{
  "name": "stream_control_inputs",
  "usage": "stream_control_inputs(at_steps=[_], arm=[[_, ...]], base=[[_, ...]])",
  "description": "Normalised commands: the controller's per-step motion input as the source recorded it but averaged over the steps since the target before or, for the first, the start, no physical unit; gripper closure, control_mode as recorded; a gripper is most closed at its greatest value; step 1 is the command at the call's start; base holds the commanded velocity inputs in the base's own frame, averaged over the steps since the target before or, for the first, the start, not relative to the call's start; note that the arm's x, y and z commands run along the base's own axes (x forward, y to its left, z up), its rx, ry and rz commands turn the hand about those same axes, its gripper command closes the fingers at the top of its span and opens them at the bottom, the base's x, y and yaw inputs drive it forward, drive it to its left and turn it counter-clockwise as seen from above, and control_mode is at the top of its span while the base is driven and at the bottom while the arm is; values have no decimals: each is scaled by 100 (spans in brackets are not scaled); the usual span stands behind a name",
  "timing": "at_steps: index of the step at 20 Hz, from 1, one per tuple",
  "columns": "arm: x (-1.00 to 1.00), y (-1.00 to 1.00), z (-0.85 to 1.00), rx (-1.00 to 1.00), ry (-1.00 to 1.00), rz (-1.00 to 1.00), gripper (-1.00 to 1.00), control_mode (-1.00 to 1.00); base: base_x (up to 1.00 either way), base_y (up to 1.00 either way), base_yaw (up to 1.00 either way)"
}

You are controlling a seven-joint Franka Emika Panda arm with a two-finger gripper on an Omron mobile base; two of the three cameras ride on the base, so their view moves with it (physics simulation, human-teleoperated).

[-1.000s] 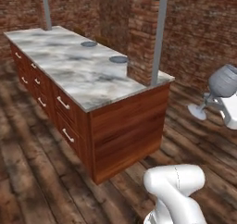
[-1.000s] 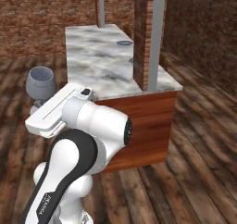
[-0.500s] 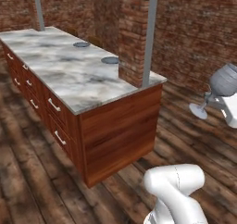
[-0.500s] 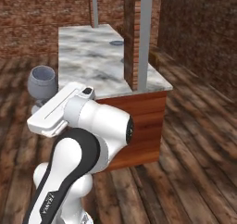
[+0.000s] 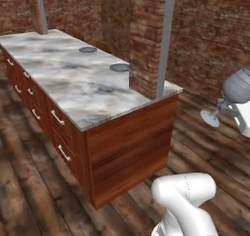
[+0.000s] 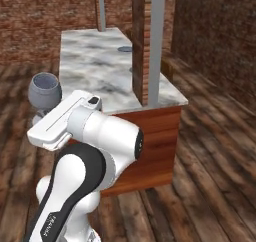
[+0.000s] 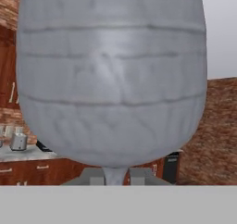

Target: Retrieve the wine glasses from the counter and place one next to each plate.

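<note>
We see our pincer (image 7: 115,176) closed on the thin stem of a wine glass (image 7: 111,75), whose rounded grey bowl stands right in front of the hand camera, with the two dark finger tips pressed against the stem just under the bowl. From the left base view the same glass (image 5: 233,96) hangs in the air at the right edge, tilted, its bowl up and to the right and its round foot lower and to the left, well apart from the marble surface (image 5: 73,84) and over the wooden floor (image 5: 29,191). From the right base view the bowl (image 6: 45,90) rises just behind and to the left of our white arm (image 6: 90,136), whose hand hides part of the stem and foot. The marble island top sits on reddish-brown cabinets with silver handles (image 5: 57,117) along one side, and two flat round blue-grey plates (image 5: 120,67) lie on it, one near the brick pillar (image 5: 146,35) and the other (image 5: 88,49) farther back. Two grey posts (image 5: 165,40) rise from the island. In the hand view, behind the glass, we can make out a distant counter (image 7: 18,156) with small objects too blurred to name, backed by brick wall.
</note>
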Motion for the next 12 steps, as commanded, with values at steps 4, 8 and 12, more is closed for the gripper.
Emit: stream_control_inputs(at_steps=[4,8,12], arm=[[0,0,0,0,0,0,100,100],[0,0,0,0,0,0,100,100],[0,0,0,0,0,0,100,100]], base=[[100,44,-15],[84,-86,0],[10,-100,0]])
